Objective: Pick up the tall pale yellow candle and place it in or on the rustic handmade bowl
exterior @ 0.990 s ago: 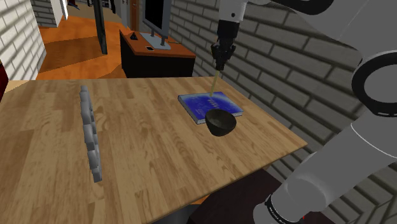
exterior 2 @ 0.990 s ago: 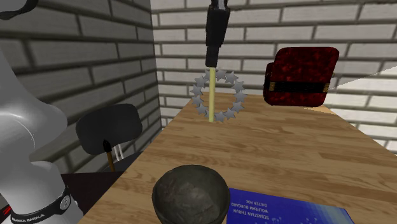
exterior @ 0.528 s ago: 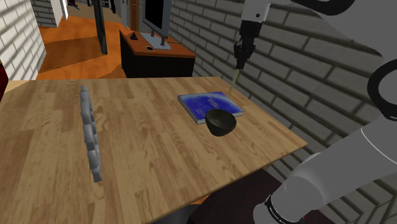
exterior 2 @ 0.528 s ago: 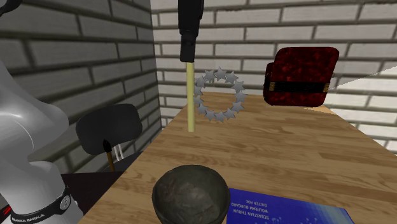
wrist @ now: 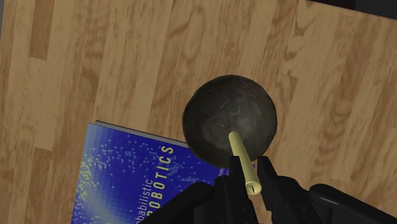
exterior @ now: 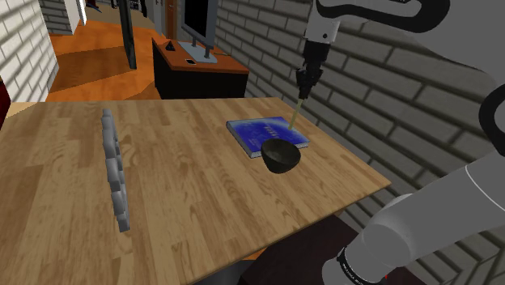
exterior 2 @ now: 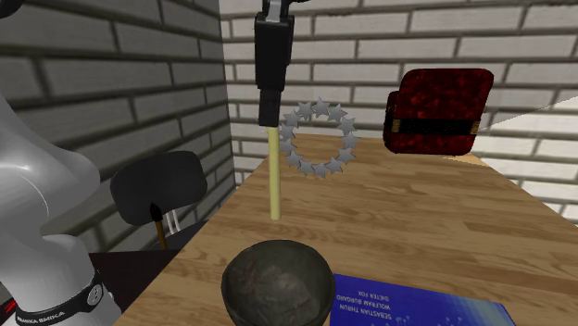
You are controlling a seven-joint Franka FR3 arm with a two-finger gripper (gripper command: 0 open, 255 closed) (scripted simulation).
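Note:
A tall pale yellow candle [exterior 2: 273, 172] hangs upright in the air, clasped at its top by my black gripper [exterior 2: 269, 121], which is shut on it. In the shoulder view the gripper [exterior: 302, 93] holds the candle [exterior: 295, 112] above the blue book and the dark bowl [exterior: 280, 155]. In the wrist view the candle [wrist: 241, 161] runs out from between my fingers [wrist: 224, 191], its far end over the inside of the rough dark grey bowl [wrist: 219, 118]. The bowl [exterior 2: 277, 282] stands on the wooden table [exterior: 186, 178], touching the book's corner.
A blue book [exterior: 263, 130] lies flat beside the bowl. A grey star-studded ring [exterior: 114, 168] stands on edge on the table toward the shoulder view's left. A dark red chest [exterior 2: 438, 112] sits past the table's far end. A brick wall [exterior: 380, 73] runs close behind the arm.
The gripper has carried the candle a short way toward the bowl, then lowered it a little. Its grip has stayed shut throughout.

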